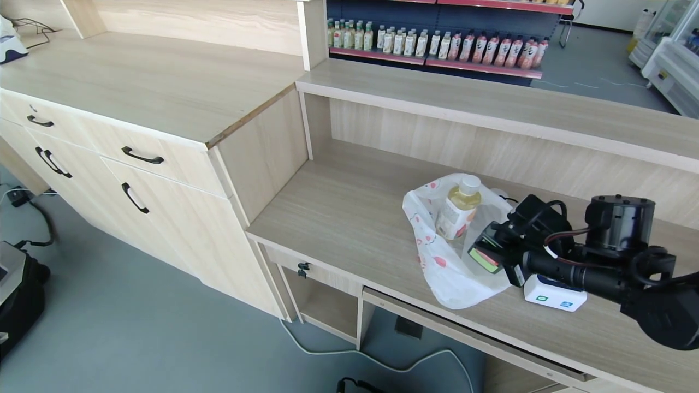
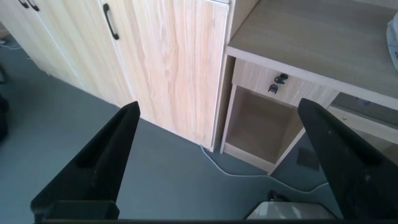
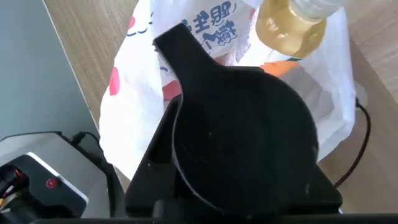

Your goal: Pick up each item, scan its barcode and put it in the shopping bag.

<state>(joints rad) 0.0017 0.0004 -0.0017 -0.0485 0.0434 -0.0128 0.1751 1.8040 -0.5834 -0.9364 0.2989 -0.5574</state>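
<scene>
White plastic shopping bag (image 1: 442, 273) on wood counter (image 1: 338, 218), tea bottle (image 1: 458, 210) standing inside; right gripper (image 1: 486, 251) at bag mouth, jaw state unclear; left gripper (image 2: 217, 124) wide, empty; advise lifting clear slowly, avoiding bag snag.

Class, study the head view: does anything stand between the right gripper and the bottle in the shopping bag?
Nothing visible does. The right gripper sits at the side of the open shopping bag, close beside the bottle standing inside it.

Drink bottles (image 1: 437, 45) stand beyond the wooden counter (image 1: 338, 218).
</scene>
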